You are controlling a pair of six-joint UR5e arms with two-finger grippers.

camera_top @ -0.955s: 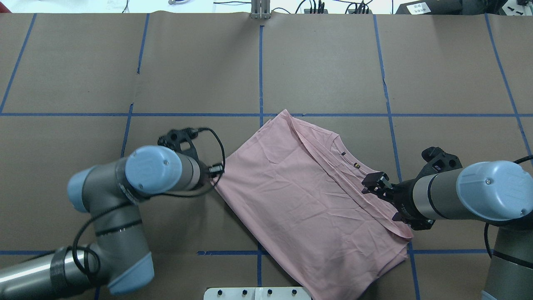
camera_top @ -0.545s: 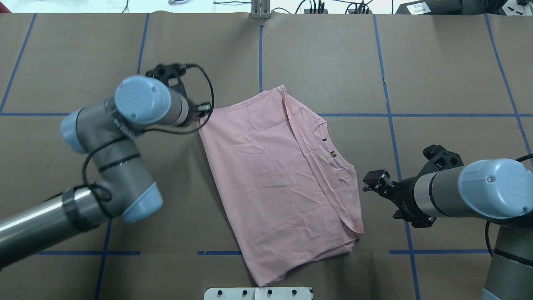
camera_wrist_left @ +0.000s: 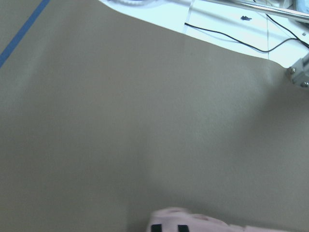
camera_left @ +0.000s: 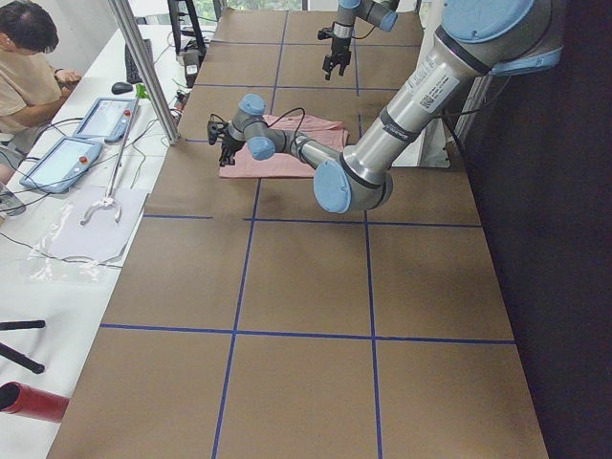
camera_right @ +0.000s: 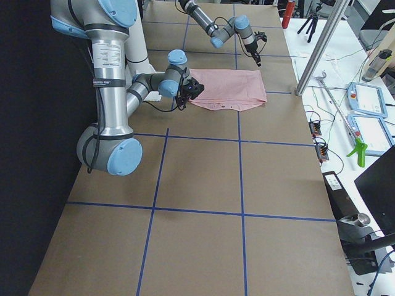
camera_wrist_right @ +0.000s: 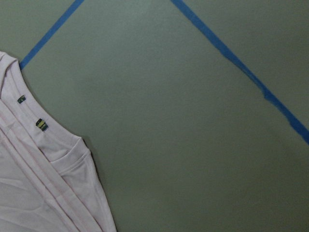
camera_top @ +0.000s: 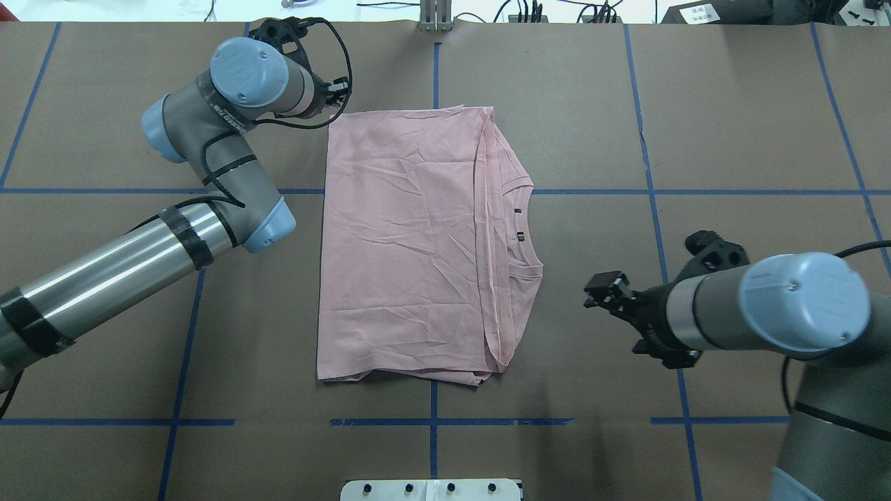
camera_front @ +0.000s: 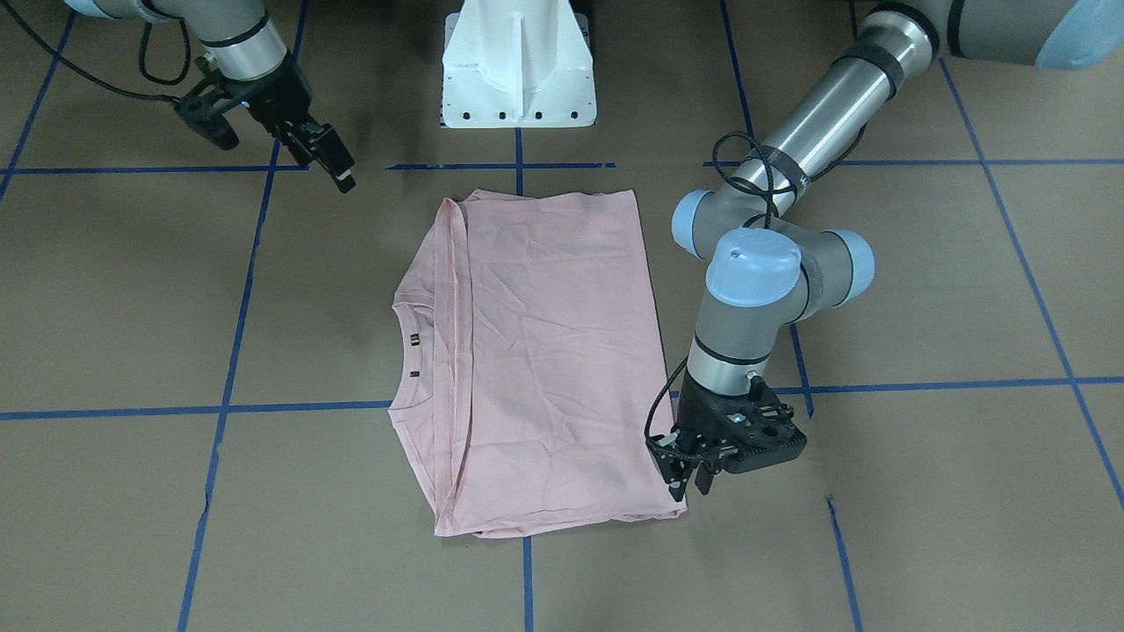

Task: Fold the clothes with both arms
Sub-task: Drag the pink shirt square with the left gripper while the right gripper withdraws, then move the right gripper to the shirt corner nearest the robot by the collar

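Note:
The pale pink T-shirt [camera_top: 404,243] lies folded in a rectangle mid-table, its collar [camera_top: 525,223] and small tags facing the right side. At its far-left corner, my left gripper [camera_top: 339,94] is opening and has let go of the pink cloth [camera_wrist_left: 193,223], which shows at the bottom edge of the left wrist view. In the front-facing view that gripper [camera_front: 683,481] stands over the same corner of the shirt [camera_front: 553,351]. My right gripper [camera_top: 597,292] is open, empty, and hangs a short way right of the collar. The shirt's collar edge [camera_wrist_right: 29,183] fills the corner of its wrist view.
Blue tape lines [camera_top: 435,191] cross the brown table cover. The white pedestal base [camera_front: 518,61] stands at the robot's edge. A metal post [camera_left: 143,67] rises at the far edge. A seated person [camera_left: 29,67] and tablets [camera_left: 105,115] are at a side desk beyond it.
My left gripper dragged the shirt's corner far across the table, swinging the shirt square to the tape lines. My right gripper, which was at the collar edge, now stands clear of the shirt.

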